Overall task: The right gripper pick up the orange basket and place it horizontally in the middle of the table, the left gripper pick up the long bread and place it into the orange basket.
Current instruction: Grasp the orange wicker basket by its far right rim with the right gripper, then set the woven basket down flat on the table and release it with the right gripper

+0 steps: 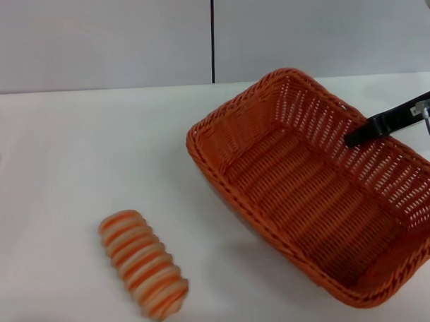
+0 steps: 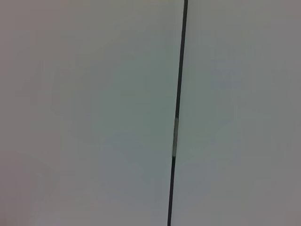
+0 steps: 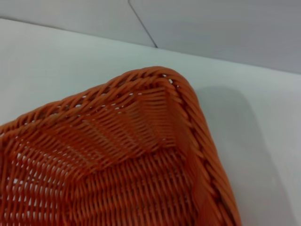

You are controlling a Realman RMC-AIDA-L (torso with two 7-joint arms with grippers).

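Basket (image 1: 322, 192): orange wicker, right half of the head view, skewed on the table (image 1: 59, 152), one end seemingly lifted. I judge it light, stiff and grippy; I would hold it by the braided rim. Right gripper (image 1: 362, 133): one black finger shows, coming in from the right edge over the far wall; I cannot tell if it grips. Bread (image 1: 143, 264): striped, ridged, lower left, well apart from the basket; probably light, best pinched across its middle. Left gripper: out of view, its camera showing only grey panels.
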